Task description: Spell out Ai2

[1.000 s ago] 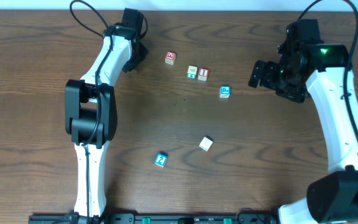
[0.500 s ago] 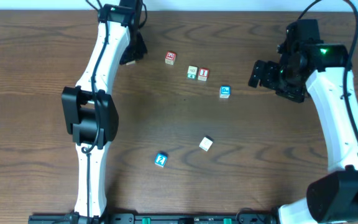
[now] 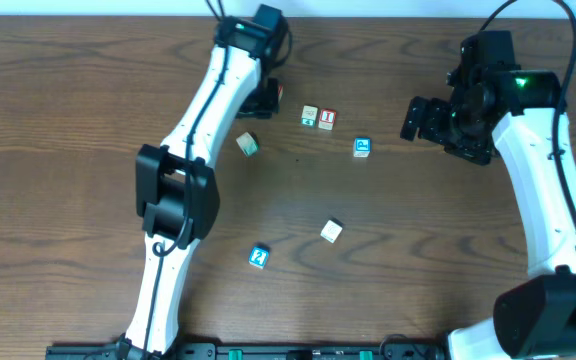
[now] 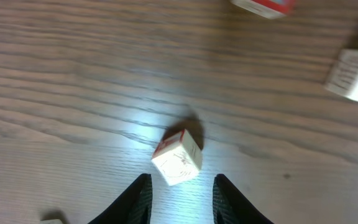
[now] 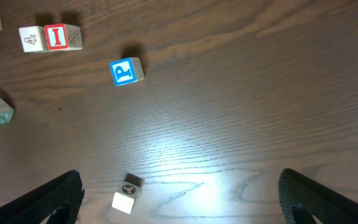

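My left pincer (image 4: 182, 194) gapes empty just short of the red-edged block (image 4: 178, 157); it sits skewed, perhaps tipped; I'd square to its faces before closing.

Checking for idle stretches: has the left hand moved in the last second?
Yes. The left hand swung right, closer to the red I block, which stayed put.

Overhead cam stares straight down at the whole table (image 3: 58, 220) from high up. Left wrist cam sits low and close, peering past the left fingers (image 4: 137, 199) at one red-white block (image 4: 178, 158). Right wrist cam rides higher and wider, right fingers (image 5: 55, 196) at the corners; it shares the blue block (image 5: 127, 71) and A-I pair (image 5: 48, 37) with overhead.
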You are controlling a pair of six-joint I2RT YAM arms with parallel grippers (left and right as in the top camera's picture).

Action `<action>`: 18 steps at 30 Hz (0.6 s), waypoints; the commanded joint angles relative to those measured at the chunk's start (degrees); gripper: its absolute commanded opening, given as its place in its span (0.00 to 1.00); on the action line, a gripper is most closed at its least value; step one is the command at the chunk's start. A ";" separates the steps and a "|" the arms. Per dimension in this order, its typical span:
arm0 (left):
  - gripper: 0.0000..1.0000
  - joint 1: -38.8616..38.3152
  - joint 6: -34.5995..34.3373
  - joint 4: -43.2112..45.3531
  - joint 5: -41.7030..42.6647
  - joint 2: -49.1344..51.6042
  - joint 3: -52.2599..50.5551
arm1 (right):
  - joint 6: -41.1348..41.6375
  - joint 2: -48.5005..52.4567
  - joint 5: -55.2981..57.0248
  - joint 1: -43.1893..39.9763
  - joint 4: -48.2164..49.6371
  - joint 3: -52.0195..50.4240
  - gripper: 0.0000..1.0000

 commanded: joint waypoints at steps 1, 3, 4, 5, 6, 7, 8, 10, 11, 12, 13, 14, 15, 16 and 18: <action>0.32 -0.57 1.36 -0.83 1.84 0.92 0.37 | -0.74 -0.59 1.16 0.52 -0.04 0.76 0.99; 0.30 -0.59 1.44 -1.99 3.06 0.92 0.37 | -1.40 -0.59 1.16 0.52 -0.24 0.76 0.99; 0.29 -0.59 1.44 -2.69 3.02 0.92 0.37 | -1.40 -0.59 1.16 0.52 -0.33 0.76 0.99; 0.27 -0.59 1.44 -3.65 2.97 0.92 0.37 | -1.40 -0.59 1.18 0.52 -0.46 0.76 0.99; 0.27 -0.59 1.44 -4.74 2.99 0.92 0.37 | -1.40 -0.59 1.20 0.52 -0.55 0.76 0.99; 0.27 -0.55 1.81 -5.97 2.97 0.92 0.37 | -1.40 -0.59 1.31 0.52 -0.66 0.76 0.99; 0.27 -0.52 2.60 -6.80 2.95 0.92 0.35 | -1.42 -0.59 1.31 0.52 -0.72 0.76 0.99; 0.28 -0.55 4.28 -7.87 2.80 0.92 0.24 | -1.57 -0.59 1.29 0.52 -1.03 0.76 0.99; 0.28 -0.55 5.31 -8.33 2.80 0.92 0.17 | -1.55 -0.59 1.29 0.52 -1.27 0.76 0.99; 0.28 -0.55 6.27 -8.83 2.80 0.92 0.15 | -1.55 -0.59 1.29 0.52 -1.46 0.76 0.99; 0.28 -0.55 6.88 -9.25 2.80 0.92 0.11 | -1.55 -0.59 1.29 0.52 -1.62 0.76 0.99; 0.28 -0.55 7.56 -9.66 2.80 0.92 0.04 | -1.53 -0.59 1.29 0.52 -1.81 0.76 0.99; 0.28 -0.52 8.17 -10.03 2.84 0.92 0.02 | -1.53 -0.59 1.31 0.52 -1.99 0.76 0.99; 0.28 -0.55 9.51 -10.51 3.37 0.92 0.02 | -1.53 -0.59 1.31 0.52 -2.12 0.76 0.99; 0.29 -0.55 11.82 -11.72 4.20 0.92 0.00 | -1.55 -0.59 1.29 0.52 -2.32 0.76 0.99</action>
